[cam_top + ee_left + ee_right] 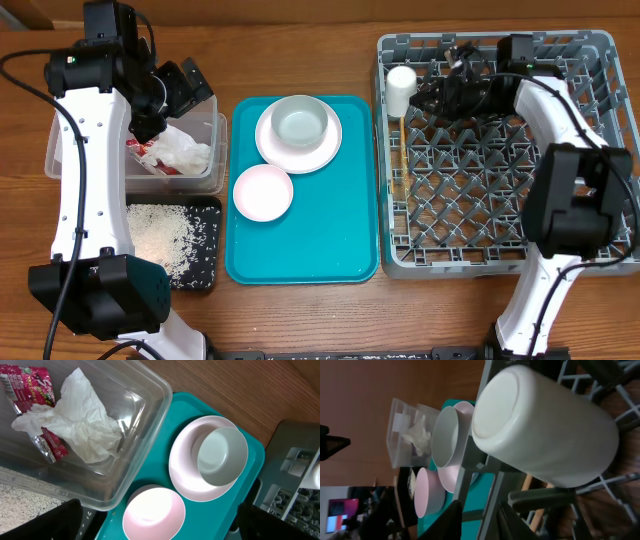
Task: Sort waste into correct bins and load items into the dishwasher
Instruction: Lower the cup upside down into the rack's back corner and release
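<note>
The pale cylindrical cup [401, 88] stands in the upper left corner of the large square grey plastic dish rack [600, 150], at the right of the overhead frame; the right wrist view shows its closed flat end. The right fingers [540, 499] are just beside the cup, and they stand free of it. The pair of thin wooden chopsticks [402, 150] lies along the rack's left edge below the cup. At the centre of the wooden tabletop [300, 60] sits a flat teal tray [330, 250]. It carries a round whitish-pink plate [270, 145] with a small round white bowl [300, 122] on it, and a second small bowl [263, 192] just below and to the left. At upper left, the clear rectangular plastic tub [60, 150] holds the red crinkled snack wrapper [27, 382] and the crumpled white tissue [80, 425]. The left fingers [45, 522] hang spread wide over it, holding nothing. Below the tub, the shallow black rectangular tray [205, 270] contains the loose white rice grains [160, 235].
</note>
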